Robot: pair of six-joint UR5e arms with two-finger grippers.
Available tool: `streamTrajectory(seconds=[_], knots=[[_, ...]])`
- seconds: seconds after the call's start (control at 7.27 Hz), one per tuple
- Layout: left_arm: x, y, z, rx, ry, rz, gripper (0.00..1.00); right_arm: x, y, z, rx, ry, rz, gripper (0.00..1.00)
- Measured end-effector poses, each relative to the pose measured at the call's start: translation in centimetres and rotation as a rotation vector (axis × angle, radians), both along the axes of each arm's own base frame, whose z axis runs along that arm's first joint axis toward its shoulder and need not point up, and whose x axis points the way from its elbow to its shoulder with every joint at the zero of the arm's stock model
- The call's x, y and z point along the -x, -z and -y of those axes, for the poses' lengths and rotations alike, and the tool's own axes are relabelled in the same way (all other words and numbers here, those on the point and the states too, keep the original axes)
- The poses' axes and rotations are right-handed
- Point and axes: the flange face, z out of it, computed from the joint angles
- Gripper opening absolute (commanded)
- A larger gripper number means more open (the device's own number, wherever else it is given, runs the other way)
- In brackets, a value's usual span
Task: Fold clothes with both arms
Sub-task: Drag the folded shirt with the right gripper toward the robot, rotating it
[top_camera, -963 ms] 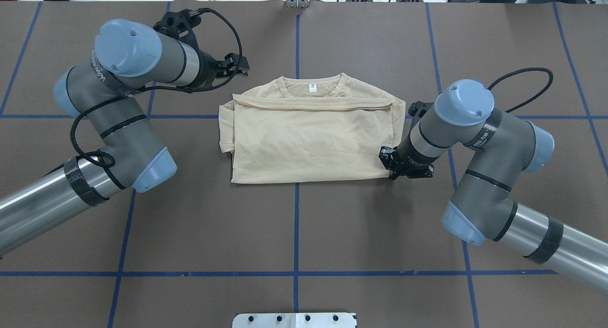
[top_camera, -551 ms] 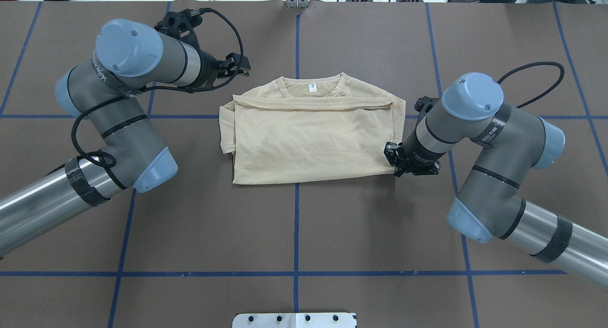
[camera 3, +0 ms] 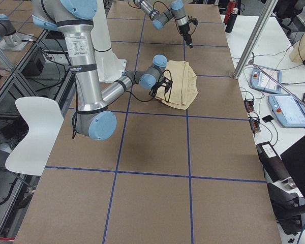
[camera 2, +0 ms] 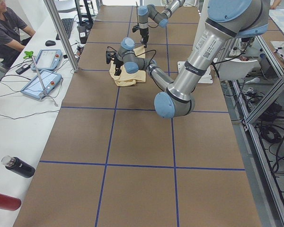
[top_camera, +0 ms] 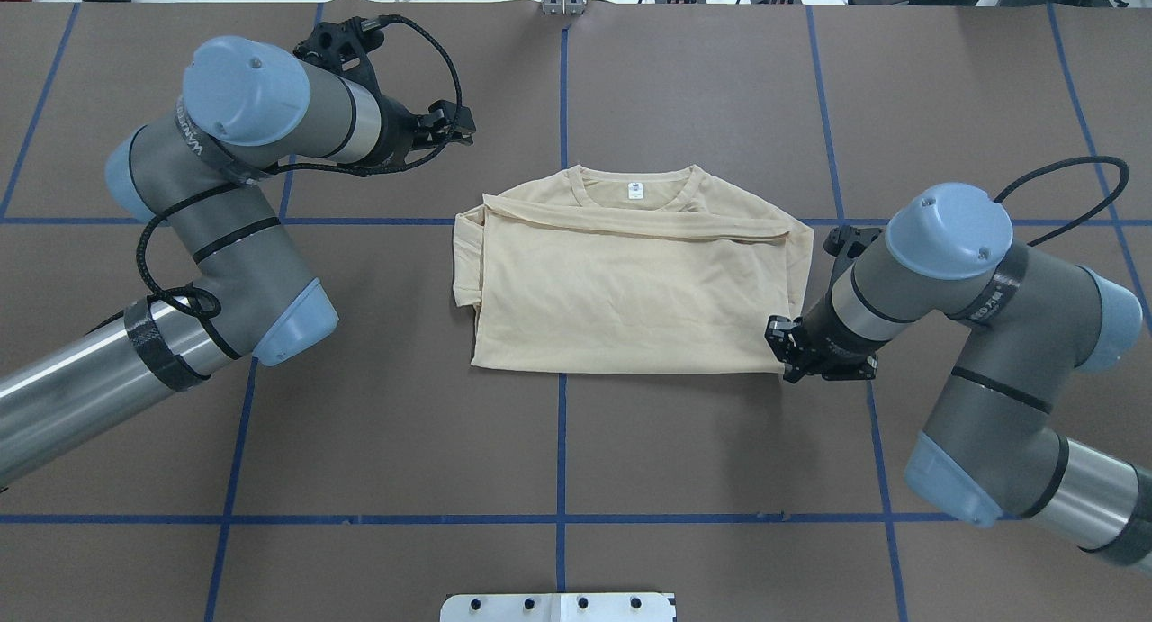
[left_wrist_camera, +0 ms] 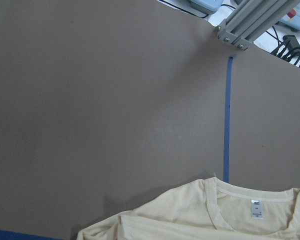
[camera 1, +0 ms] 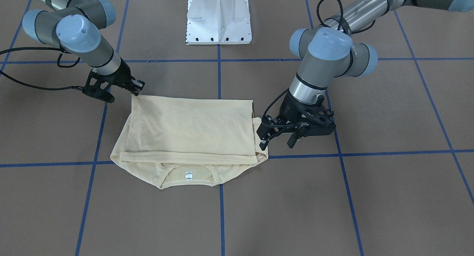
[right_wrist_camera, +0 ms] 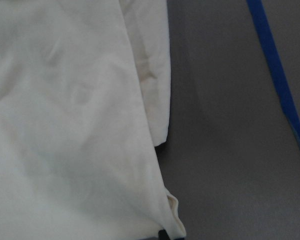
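My right tool (camera 1: 136, 88) pinches the hem corner of the pale cream-yellow T-shirt (top_camera: 630, 280) straddling the centre blue tape line (top_camera: 562, 442) on the brown counter (top_camera: 378, 442), so I should pull low and evenly while my spread left tool (camera 1: 277, 142) hovers left of that line.

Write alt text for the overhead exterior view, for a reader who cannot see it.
A pale cream T-shirt, folded into a rectangle with its neck label showing at the far edge, lies on a brown table gridded with blue tape. The right arm has its jaws shut on the near right corner; the left arm holds its jaws open, clear of the shirt.
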Motion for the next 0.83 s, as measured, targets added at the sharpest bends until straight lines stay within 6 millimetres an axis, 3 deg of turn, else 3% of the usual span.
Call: streamTrajectory(seconds=[0.41,0.83], knots=[[0.1,-0.5,0.1,-0.004,0.007,0.011,0.99,1.5,4.8,-9.8,0.100,0.096,-0.018,0.00],[-0.1,-0.9,-0.1,-0.007,0.016,0.019,0.99,2.5,4.5,-16.1,0.155,0.185,-0.070,0.00]])
